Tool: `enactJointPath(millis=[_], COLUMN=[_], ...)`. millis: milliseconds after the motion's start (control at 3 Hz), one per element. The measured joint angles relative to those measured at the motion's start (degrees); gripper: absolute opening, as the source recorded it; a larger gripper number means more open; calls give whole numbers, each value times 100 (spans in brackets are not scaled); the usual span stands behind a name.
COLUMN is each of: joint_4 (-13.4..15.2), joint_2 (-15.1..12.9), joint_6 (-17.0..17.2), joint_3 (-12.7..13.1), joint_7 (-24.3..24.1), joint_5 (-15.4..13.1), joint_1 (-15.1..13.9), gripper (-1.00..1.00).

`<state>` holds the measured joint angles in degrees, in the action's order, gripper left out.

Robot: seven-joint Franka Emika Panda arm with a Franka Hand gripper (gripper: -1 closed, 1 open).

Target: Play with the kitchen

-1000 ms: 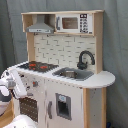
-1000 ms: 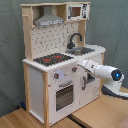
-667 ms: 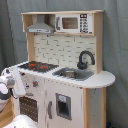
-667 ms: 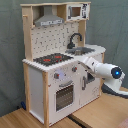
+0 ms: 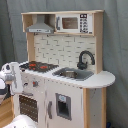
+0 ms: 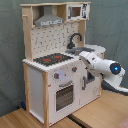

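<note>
The kitchen [image 5: 65, 65] [image 6: 50, 75] is a tall white and light-wood toy unit. It has a black stovetop [image 5: 39, 65] [image 6: 52, 59] with red burners, a black faucet [image 5: 85, 59] [image 6: 75, 40] over a sink [image 5: 72, 74], and an oven door [image 5: 30, 107] [image 6: 64, 95]. A grey hood [image 5: 40, 27] and a microwave [image 5: 75, 23] sit on top. My gripper [image 6: 83, 56] [image 5: 22, 84] is at the counter's front edge, beside the stovetop and above the knobs [image 6: 58, 76]. The white arm [image 6: 107, 67] hides part of the cupboard front.
A grey curtain [image 5: 117, 45] hangs behind the kitchen. The unit stands on a light wooden surface [image 6: 100, 112] with a seam in front. A white rounded object [image 5: 22, 121] shows at the first exterior view's bottom left.
The arm's end has risen slightly along the kitchen front towards the counter edge. The kitchen itself has not moved.
</note>
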<state>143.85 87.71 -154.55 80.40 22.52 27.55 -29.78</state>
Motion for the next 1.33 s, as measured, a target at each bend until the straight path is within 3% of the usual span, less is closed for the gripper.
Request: enactJointPath(millis=[1333], joint_4=[-584], joint_2=[-145], joint_6=[1296], joint_3=[-646], joint_7=[-1651], joint_5=[-791], joint_1=[-219], gripper=[100])
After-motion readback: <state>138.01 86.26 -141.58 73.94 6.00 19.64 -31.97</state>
